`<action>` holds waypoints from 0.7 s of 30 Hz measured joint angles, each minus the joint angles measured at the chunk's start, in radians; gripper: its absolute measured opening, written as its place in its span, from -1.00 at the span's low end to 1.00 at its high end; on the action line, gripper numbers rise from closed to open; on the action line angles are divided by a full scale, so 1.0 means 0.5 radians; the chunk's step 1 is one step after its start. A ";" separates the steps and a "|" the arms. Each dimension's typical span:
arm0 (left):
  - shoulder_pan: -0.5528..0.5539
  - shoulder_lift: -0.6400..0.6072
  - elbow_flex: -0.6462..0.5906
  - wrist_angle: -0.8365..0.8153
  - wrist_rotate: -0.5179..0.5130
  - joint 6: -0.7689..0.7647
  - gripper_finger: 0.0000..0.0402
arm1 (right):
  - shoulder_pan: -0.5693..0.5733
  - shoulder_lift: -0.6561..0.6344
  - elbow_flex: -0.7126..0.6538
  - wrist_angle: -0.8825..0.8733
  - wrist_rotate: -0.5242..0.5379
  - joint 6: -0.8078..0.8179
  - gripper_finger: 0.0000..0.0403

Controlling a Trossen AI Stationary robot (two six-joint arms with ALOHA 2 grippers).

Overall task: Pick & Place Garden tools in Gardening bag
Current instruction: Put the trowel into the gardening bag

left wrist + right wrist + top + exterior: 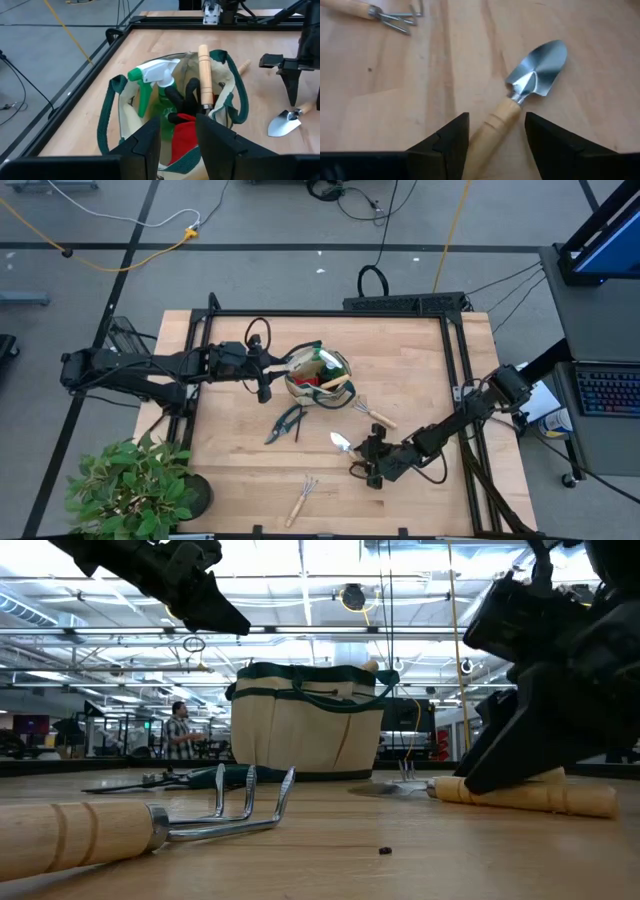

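Both arms were built of dark, near-black segments joined by blocky housings, with black cables looping loosely beside the joints. The left end effector [264,385] ended in two flat, matte black fingers [142,145] with squared, angular tips and chamfered edges. The right end effector [369,468] carried the same pair of dark, wedge-shaped fingers [451,137], smooth and without visible markings. In the low view the right arm's housing looked bulky and faceted, and the left arm's showed glossy black panels
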 joint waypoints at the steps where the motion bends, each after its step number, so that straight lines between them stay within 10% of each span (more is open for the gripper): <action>1: 0.007 0.000 0.000 0.000 0.000 -0.005 -0.37 | -0.003 0.014 0.001 -0.009 0.001 0.000 -0.15; 12: 0.020 0.000 0.000 -0.002 0.013 -0.003 -0.37 | -0.026 -0.006 0.008 -0.339 0.055 -0.113 -0.70; 21: 0.019 0.000 0.000 -0.012 0.017 0.172 -0.37 | -0.173 -0.190 -0.009 -0.413 -0.021 -0.516 -0.71</action>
